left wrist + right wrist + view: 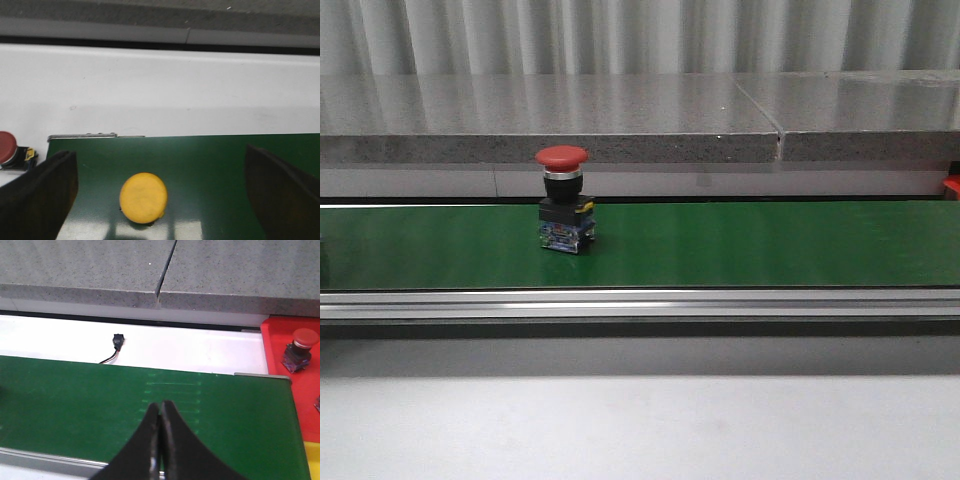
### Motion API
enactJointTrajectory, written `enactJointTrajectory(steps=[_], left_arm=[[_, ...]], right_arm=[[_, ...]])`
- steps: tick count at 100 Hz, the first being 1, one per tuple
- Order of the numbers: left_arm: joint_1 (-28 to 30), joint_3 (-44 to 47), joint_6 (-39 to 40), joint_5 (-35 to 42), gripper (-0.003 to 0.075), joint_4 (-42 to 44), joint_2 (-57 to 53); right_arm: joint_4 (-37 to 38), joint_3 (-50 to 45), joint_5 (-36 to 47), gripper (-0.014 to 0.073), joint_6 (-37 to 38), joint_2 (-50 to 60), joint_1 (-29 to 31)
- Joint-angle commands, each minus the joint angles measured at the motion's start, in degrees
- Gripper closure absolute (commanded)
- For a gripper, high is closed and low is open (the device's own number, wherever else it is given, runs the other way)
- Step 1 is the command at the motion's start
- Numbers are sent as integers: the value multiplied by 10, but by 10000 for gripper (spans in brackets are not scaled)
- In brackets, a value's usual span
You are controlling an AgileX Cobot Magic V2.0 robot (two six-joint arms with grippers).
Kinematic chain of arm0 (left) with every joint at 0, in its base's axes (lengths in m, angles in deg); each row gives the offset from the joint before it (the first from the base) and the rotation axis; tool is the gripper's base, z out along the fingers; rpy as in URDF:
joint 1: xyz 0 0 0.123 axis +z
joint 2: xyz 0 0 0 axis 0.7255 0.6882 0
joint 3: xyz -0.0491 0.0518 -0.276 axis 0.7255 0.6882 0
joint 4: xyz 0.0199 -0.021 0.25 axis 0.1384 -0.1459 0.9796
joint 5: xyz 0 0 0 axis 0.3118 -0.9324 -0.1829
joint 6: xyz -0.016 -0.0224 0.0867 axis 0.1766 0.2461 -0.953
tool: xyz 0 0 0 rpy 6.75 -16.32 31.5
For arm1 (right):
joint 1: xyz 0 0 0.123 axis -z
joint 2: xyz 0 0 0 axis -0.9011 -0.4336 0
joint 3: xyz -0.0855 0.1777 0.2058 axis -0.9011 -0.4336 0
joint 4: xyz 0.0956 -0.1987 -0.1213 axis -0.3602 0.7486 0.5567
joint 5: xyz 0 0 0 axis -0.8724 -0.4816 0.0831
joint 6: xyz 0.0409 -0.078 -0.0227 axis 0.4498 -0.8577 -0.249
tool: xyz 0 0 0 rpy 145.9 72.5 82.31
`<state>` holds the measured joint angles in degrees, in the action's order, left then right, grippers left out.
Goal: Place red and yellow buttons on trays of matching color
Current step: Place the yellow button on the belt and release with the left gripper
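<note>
You have one red emergency-stop button (563, 199) standing upright on the green conveyor belt (770, 245), left of centre in the front view, with neither arm anywhere near it in that view. It is not sorted yet.

Look at the left wrist view: a yellow button (143, 197) sits on the belt, seen from above, between the two fingers of the left gripper (160, 195). The jaws are spread wide, one finger on each side and both well clear of the cap, so nothing is held. Off the end of the belt in that view, a second red button (9, 150) lies on its side on the white surface (160, 90). You cannot tell from here whether that is a tray, and only the edge of a yellow tray shows, at the bottom right of the right wrist view.

In the right wrist view, the right gripper (160, 440) hangs over bare belt with its fingers pressed together and nothing between them. Beyond the belt's end you can see the red tray (280, 345), and a red button (299, 347) already stands in it, so at least one piece appears done. A small black connector with a wire (116, 345) lies on the white strip behind the belt.

Judging by this, you are partway: the yellow button and the red one on the belt remain.
</note>
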<state>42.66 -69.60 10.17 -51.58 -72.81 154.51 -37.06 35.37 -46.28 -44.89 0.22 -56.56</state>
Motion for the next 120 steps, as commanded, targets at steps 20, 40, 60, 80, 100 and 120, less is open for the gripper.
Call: enactJointTrajectory(steps=[20, 40, 60, 80, 100, 120], left_arm=[[-26, 91, -4, 91, 84, 4, -163], [-26, 195, 3, 128, 85, 4, -280], [-26, 288, 3, 128, 125, -17, -396], [-26, 348, 3, 128, 426, -18, -476], [-26, 359, 3, 127, 741, -18, -496], [-26, 359, 3, 127, 741, -18, -496]], right_arm=[[-8, 14, 32, 662, -5, 3, -1], [-8, 14, 32, 662, -5, 3, -1], [-8, 14, 32, 662, -5, 3, -1], [-8, 14, 32, 662, -5, 3, -1], [-8, 14, 32, 662, -5, 3, -1], [-8, 14, 32, 659, -5, 1, -1]])
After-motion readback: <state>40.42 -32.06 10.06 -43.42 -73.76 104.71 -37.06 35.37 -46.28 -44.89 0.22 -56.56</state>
